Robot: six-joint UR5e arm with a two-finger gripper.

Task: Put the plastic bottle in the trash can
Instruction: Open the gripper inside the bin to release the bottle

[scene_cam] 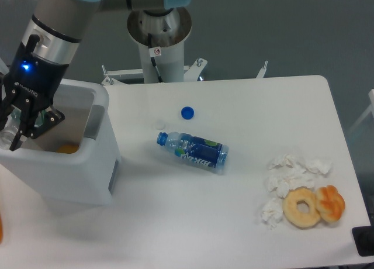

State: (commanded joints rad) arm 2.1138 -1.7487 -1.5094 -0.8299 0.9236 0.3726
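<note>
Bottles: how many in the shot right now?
2. The labelled bottle lies on its side mid-table; the plastic bottle sits in the gripper over the trash can. Others may be hidden inside the can.
</note>
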